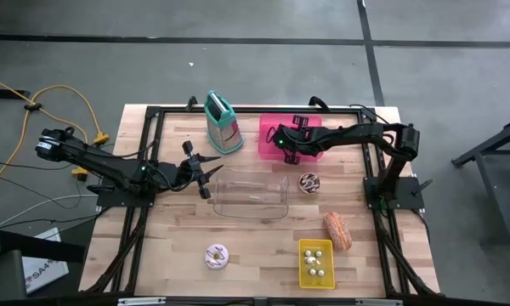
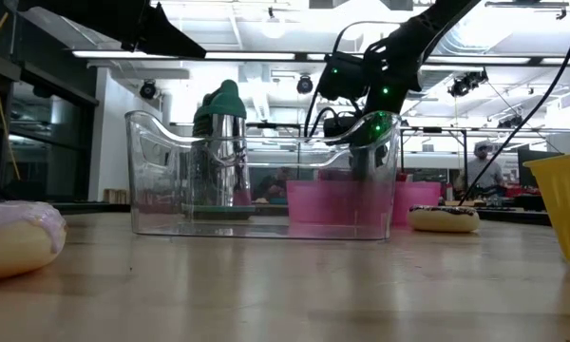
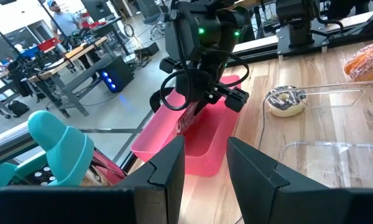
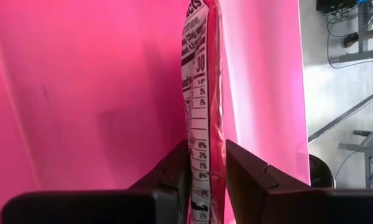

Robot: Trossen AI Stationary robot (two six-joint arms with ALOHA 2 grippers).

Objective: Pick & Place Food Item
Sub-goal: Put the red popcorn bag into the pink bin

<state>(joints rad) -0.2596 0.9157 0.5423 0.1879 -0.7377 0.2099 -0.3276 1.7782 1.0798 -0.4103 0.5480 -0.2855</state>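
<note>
A red snack packet [image 4: 199, 93] stands on edge inside the pink bin [image 1: 269, 136], the right pincer [image 4: 206, 165] loosely bracketing it. A metal grater [image 1: 222, 124] stands beside the bin; a clear tub [image 1: 251, 194] lies nearer. The left pincer [image 1: 206, 174] hovers half-open, empty, beside the tub.

My right arm reaches from its base at the tabletop's right edge across toward the far middle, elbow raised, wrist bent downward. The right gripper [image 1: 286, 143] points down, and its jaws stand only narrowly apart, loosely flanking a thin packet [image 4: 201, 93] on both sides. My left arm stretches from the left edge toward the centre, its gripper raised well above the tabletop. The left gripper [image 1: 206, 174] hangs there with its jaws partly apart, holding nothing.
</note>
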